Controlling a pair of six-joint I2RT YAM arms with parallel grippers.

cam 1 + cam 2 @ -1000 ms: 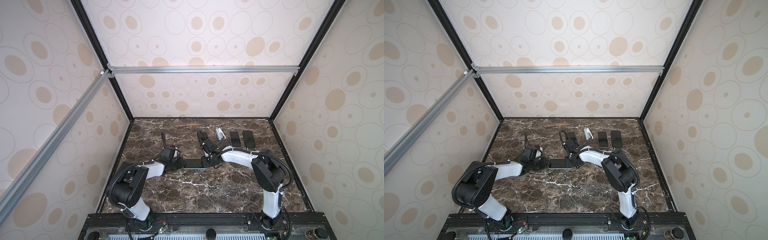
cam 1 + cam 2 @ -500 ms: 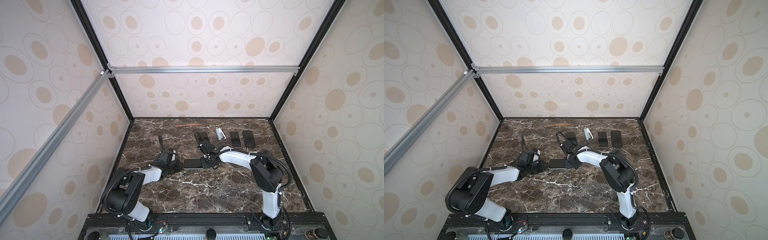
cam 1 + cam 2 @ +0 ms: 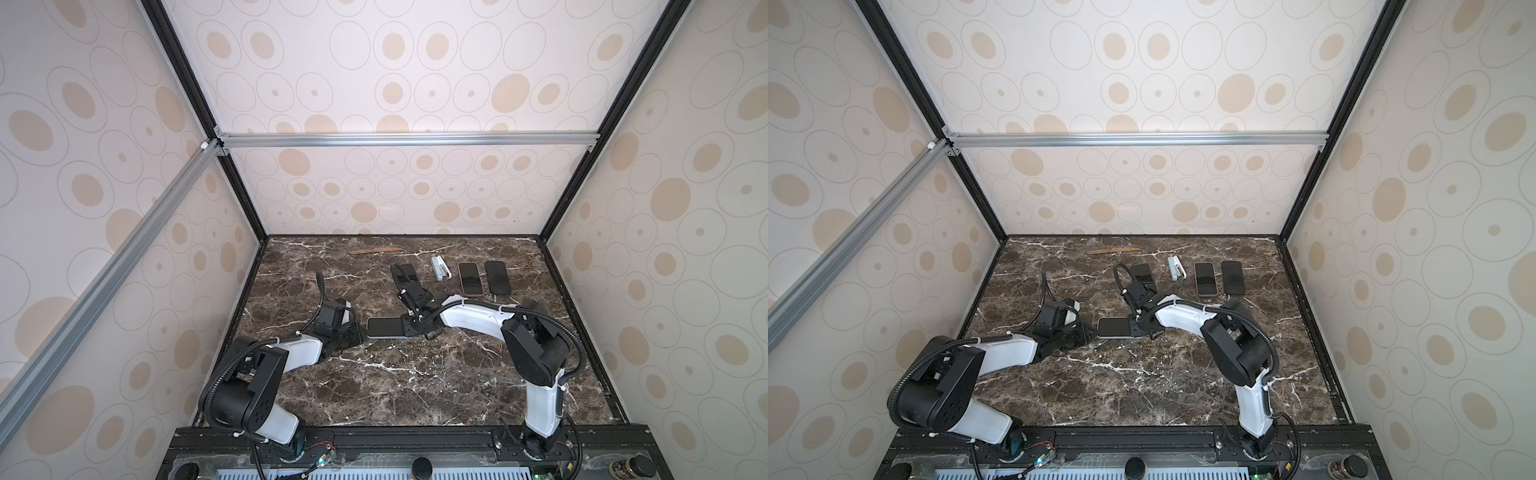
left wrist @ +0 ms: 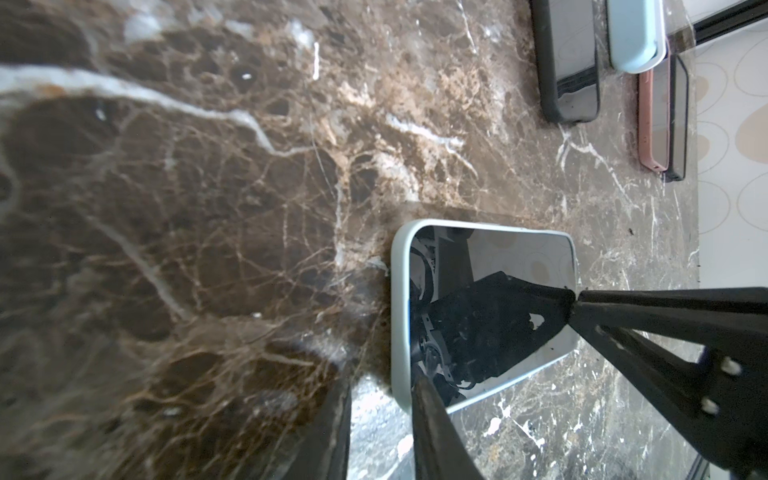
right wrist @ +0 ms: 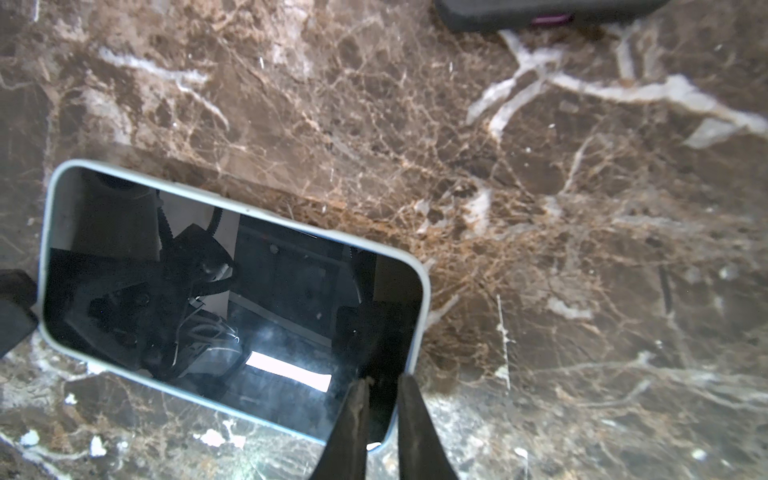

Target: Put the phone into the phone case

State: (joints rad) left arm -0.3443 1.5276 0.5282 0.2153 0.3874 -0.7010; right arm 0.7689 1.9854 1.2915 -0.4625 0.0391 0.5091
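The phone [image 3: 384, 327] lies flat mid-table, dark screen up, inside the light blue phone case, whose rim [image 4: 399, 311] shows around it. My left gripper [image 3: 354, 332] is at its left end, jaws a little apart. In the left wrist view, the left gripper's [image 4: 380, 415] fingers [image 4: 432, 432] stand just off the case over the table. My right gripper [image 3: 409, 326] is at the right end. In the right wrist view its [image 5: 382, 386] tips are narrowly parted and rest on the screen near a corner, holding nothing.
Along the back lie a dark phone [image 3: 405, 272], a small white and blue object [image 3: 438, 268], a pink-rimmed phone [image 3: 471, 278], a black phone [image 3: 498, 277] and a thin wooden stick [image 3: 376, 250]. Patterned walls close in three sides of the marble table [image 3: 415, 374].
The right gripper has barely moved at the phone's end. The left arm's elbow has shifted a little while its gripper stays at the left end. The phone has barely moved.
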